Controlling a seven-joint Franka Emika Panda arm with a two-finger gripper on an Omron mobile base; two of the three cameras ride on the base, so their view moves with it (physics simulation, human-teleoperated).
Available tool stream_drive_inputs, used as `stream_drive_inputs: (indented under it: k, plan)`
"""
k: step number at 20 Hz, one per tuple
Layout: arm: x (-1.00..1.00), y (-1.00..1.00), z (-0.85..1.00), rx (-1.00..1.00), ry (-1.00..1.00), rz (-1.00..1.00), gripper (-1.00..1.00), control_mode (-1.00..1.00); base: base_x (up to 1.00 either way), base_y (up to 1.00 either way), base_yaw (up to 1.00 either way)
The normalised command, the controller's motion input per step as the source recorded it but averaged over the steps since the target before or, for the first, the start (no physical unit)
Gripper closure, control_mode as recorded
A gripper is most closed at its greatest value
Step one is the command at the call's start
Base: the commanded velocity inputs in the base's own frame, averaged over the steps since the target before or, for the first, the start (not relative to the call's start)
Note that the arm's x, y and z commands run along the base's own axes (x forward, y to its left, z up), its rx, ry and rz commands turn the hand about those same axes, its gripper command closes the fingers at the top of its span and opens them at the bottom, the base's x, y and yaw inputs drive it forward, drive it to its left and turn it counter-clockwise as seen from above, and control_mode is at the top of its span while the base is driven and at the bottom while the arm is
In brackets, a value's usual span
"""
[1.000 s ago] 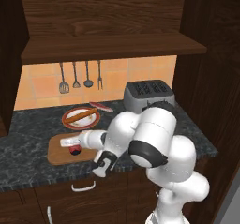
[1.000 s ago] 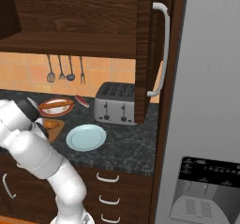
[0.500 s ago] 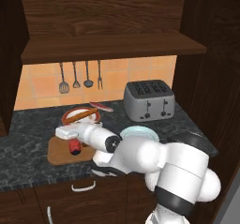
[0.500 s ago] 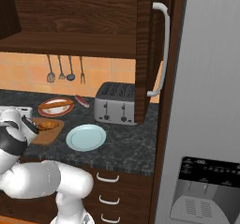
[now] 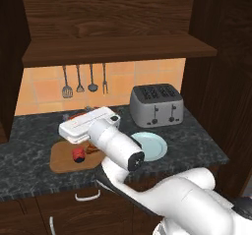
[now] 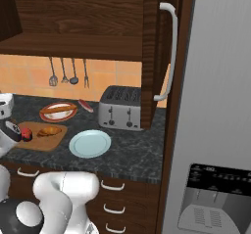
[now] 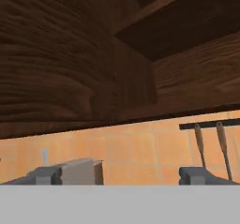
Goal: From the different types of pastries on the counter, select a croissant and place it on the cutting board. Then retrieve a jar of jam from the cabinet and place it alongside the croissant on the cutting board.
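Fingers (image 7: 120, 176) spread, holding nothing, face the cabinet (image 7: 70, 68) and hanging utensils (image 7: 211, 145), toaster (image 5: 156, 105) standing right.

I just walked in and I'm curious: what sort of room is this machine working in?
It looks like a home kitchen, computer-drawn. A toaster stands on a dark stone counter, cooking utensils hang against an orange tiled wall, and a croissant lies on a cutting board.

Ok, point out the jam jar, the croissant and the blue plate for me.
jam jar (image 5: 78, 154): left base view, on its red lid.
croissant (image 6: 49, 130): right base view, middle of its golden crust.
blue plate (image 6: 89, 144): right base view, bare centre of the plate.
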Motion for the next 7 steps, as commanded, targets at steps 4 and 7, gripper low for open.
stream_drive_inputs:
  k: [4, 7]
  plan:
    - [-0.98, -0.07, 1.00, 0.09, -0.45, 0.00, -1.00, -1.00, 0.00, 0.00, 0.00]
    - [-1.00, -0.20, 1.00, 0.11, -0.49, 0.00, -1.00, -1.00, 0.00, 0.00, 0.00]
